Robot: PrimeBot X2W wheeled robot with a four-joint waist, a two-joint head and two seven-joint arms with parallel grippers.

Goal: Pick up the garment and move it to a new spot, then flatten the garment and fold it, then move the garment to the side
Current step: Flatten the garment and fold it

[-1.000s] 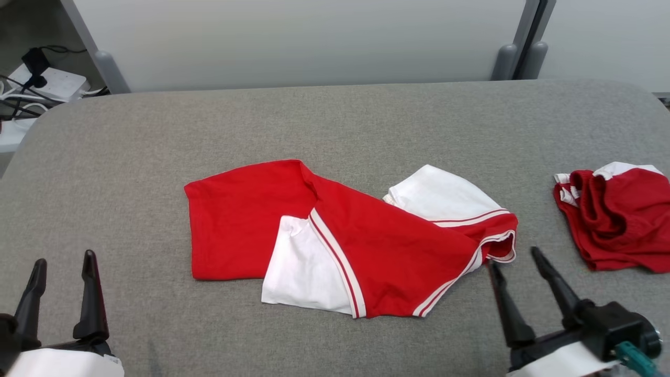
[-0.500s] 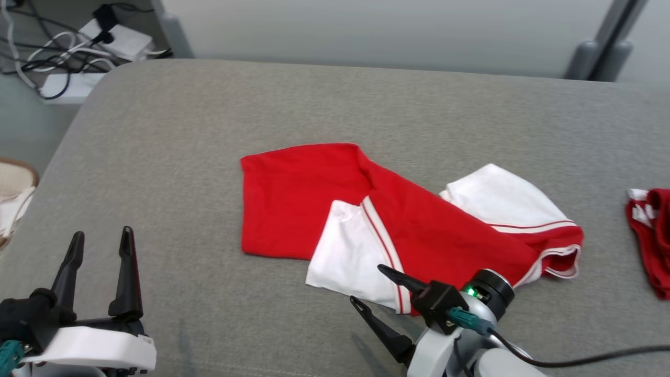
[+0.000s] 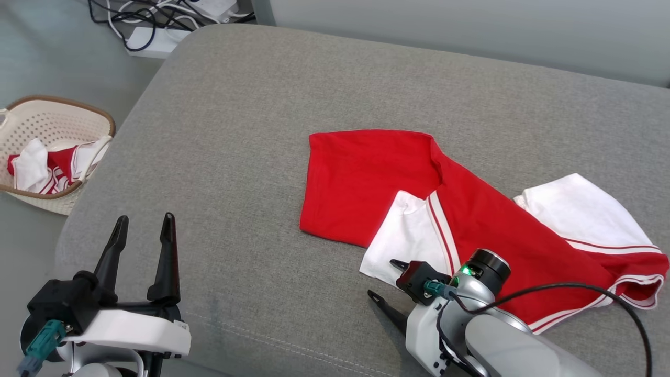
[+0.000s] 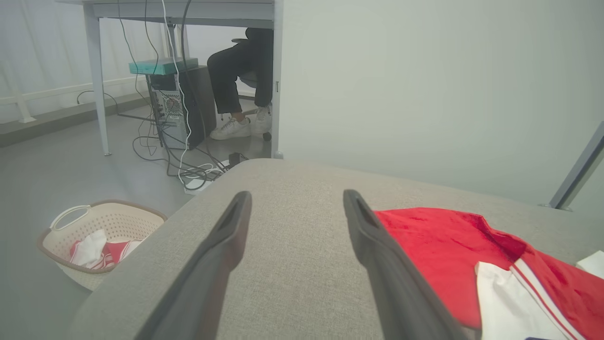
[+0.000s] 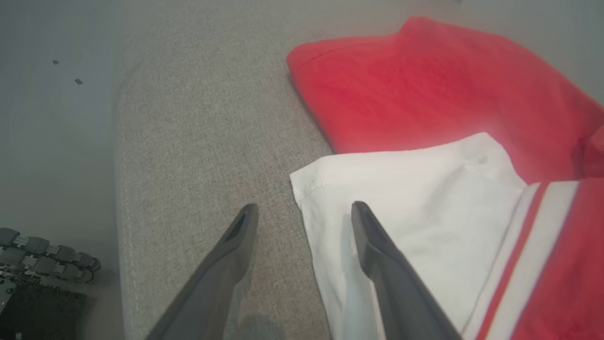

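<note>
A red and white garment point(image 3: 471, 214) with striped trim lies loosely folded on the grey padded table point(image 3: 251, 157). My right gripper point(image 3: 387, 283) is open at the garment's near white corner point(image 5: 330, 189); one finger is over the white cloth, the other over bare table. Nothing is held between them. My left gripper point(image 3: 141, 230) stands open near the table's front left edge, well clear of the garment point(image 4: 453, 250), which lies to its right.
A cream laundry basket point(image 3: 31, 115) with red and white clothes stands on the floor left of the table. Cables and a power strip point(image 3: 157, 26) lie behind the table's far left corner. A seated person's legs point(image 4: 240, 80) show under a desk.
The head camera has swung left, so the whole picture shifted right and the basket came into view. My right gripper moved left across the garment's front edge to its near white corner.
</note>
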